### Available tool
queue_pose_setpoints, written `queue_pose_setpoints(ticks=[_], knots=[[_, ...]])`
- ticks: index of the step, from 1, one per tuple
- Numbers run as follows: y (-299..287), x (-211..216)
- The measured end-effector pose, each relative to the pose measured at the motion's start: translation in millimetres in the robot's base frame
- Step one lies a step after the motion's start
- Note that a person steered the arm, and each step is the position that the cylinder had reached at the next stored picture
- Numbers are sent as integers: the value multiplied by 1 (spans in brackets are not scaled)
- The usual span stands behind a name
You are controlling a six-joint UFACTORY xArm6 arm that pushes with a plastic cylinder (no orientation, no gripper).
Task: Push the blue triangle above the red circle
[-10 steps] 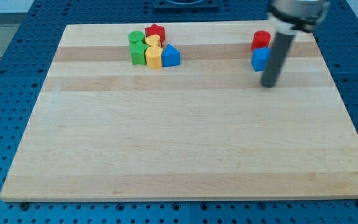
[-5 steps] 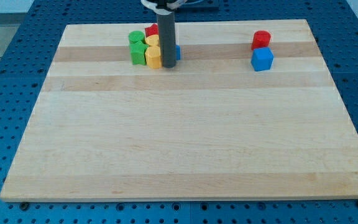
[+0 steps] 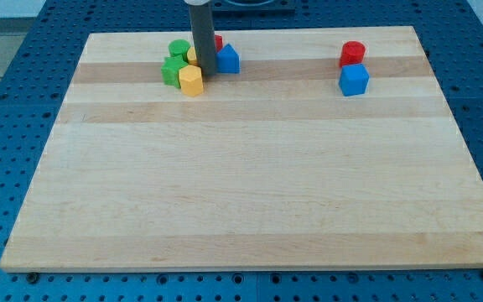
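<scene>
No gripper here, only my tip (image 3: 205,73), planted just left of the small blue triangle block (image 3: 227,59). It looks light, rigid and slidey on the wooden desk (image 3: 250,184); shove its left face toward the far-right red circle block (image 3: 352,54).

A lab bench: a pale wooden board (image 3: 250,184) lies on a blue perforated desk (image 3: 7,126) with gridded mounting holes.

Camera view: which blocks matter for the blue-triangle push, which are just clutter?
Job:
- blue triangle, right of my tip
- red circle, far to the view's right

Clutter:
- blue cube, below the red circle
- yellow hexagon
- green blocks
- red block and another yellow block, mostly hidden behind the rod
</scene>
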State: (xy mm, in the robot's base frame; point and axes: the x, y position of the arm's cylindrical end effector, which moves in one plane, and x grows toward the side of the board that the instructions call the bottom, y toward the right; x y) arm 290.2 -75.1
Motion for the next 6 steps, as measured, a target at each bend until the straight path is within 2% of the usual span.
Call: queue_pose_setpoints(ticks=[1, 2, 4, 6], knots=[[38, -27], [49, -37], [104, -29], [189, -46]])
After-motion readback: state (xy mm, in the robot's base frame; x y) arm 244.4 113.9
